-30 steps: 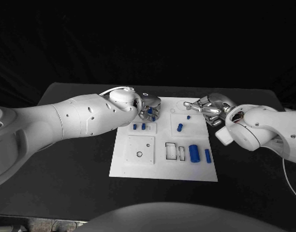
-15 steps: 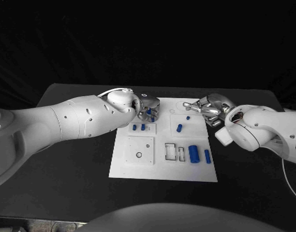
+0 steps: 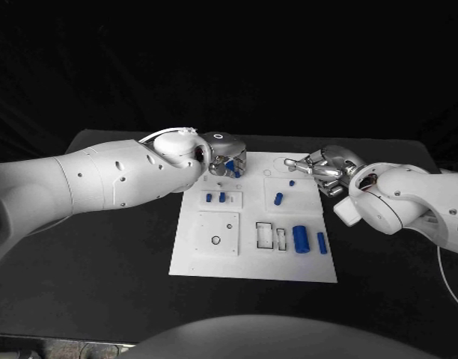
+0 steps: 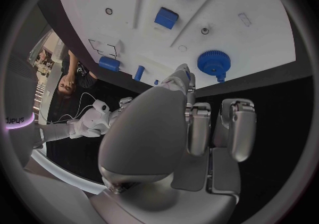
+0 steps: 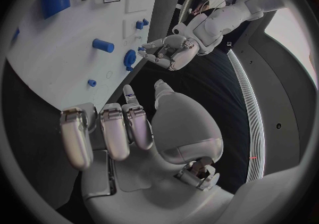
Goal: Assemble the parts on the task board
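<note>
At far edge of board (image 3: 253,263), left hand (image 3: 227,161) has lifted back from spot held a second ago; blue gear (image 4: 212,64) is held at its fingertips. Left fingers nearly shut, holding the gear. Right hand (image 3: 321,168) unmoved at far right corner, fingers loosely apart, empty. Blue pegs (image 3: 299,238) lie in board recesses.

Head view is dim overall: black backdrop and dark tabletop (image 3: 111,254) swallow detail, while the white task board (image 3: 253,247) and arms read bright, near clipped. Soft specular glare on the silver left hand (image 4: 179,139) and right hand (image 5: 126,133). Both wrist views show heavy fisheye bending and a dark vignette ring; the near palms look slightly soft.
</note>
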